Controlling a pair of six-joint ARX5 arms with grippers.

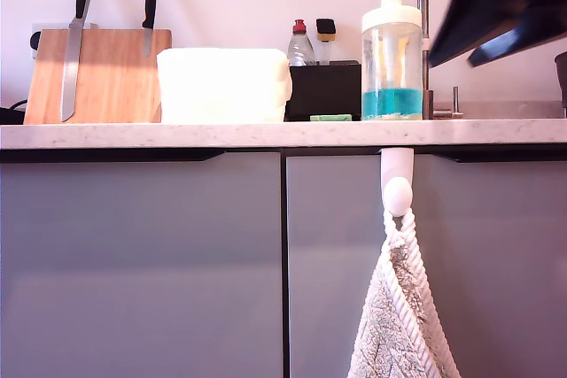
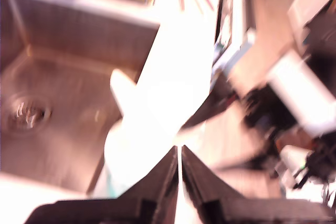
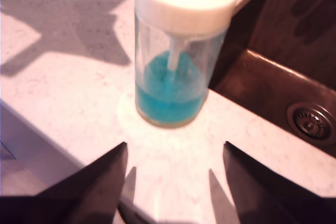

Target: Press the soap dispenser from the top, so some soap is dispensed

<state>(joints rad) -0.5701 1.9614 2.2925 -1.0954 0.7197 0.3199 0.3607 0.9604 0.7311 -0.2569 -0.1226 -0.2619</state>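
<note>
The soap dispenser [image 1: 392,42] is a tall clear bottle with a white cap and pump head, standing on the counter [image 1: 177,135] beside the sink. Blue-teal soap [image 1: 392,102] fills its lower part. My first gripper [image 1: 456,46] is a dark blur high at the exterior view's right, a little right of the pump head. Its own view shows it shut [image 2: 179,150], above the washed-out white dispenser [image 2: 131,145]. My second gripper [image 3: 175,148] is open with nothing in it, low over the counter and short of the dispenser [image 3: 178,77] and its soap [image 3: 168,95].
A knife block [image 1: 97,77], a white tub [image 1: 224,86], a black box [image 1: 326,88], a small red-capped bottle [image 1: 301,44] and a green bar [image 1: 330,117] line the counter. The faucet [image 1: 425,6] rises behind the dispenser. The steel sink [image 3: 283,77] lies beside it. A towel [image 1: 399,316] hangs below.
</note>
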